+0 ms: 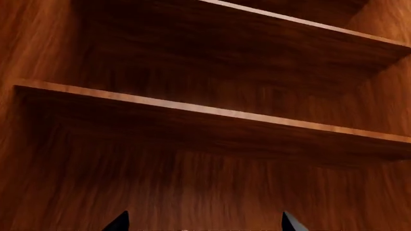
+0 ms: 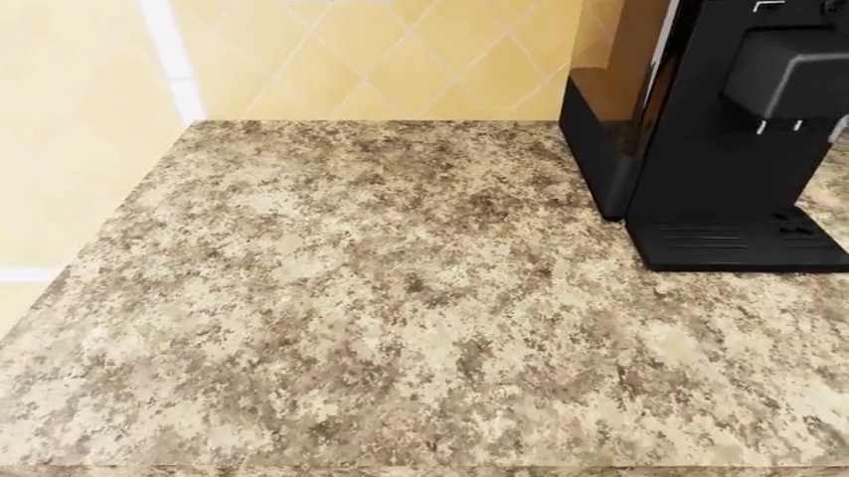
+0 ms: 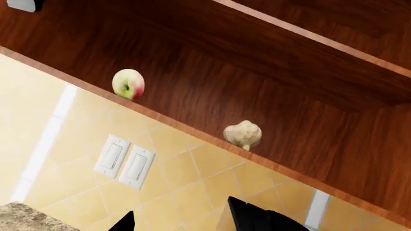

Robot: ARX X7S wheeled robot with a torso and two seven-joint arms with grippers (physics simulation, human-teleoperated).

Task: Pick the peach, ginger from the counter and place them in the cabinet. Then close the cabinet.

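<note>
Peach (image 3: 128,83), ginger (image 3: 243,134) on cabinet (image 3: 212,91) shelf; both jaws apart, seemingly empty.

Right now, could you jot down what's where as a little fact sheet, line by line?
peach: on the cabinet's bottom shelf, near the front edge
ginger: on the same shelf, apart from the peach
cabinet: open, wooden shelves visible inside; doors not in view
counter: speckled stone; no fruit or root on the part shown
coffee machine: black, on the counter by the tiled wall
wall switches: two white ones below the cabinet
left gripper: open, holding nothing, facing the shelves
right gripper: open, holding nothing, below the cabinet
</note>
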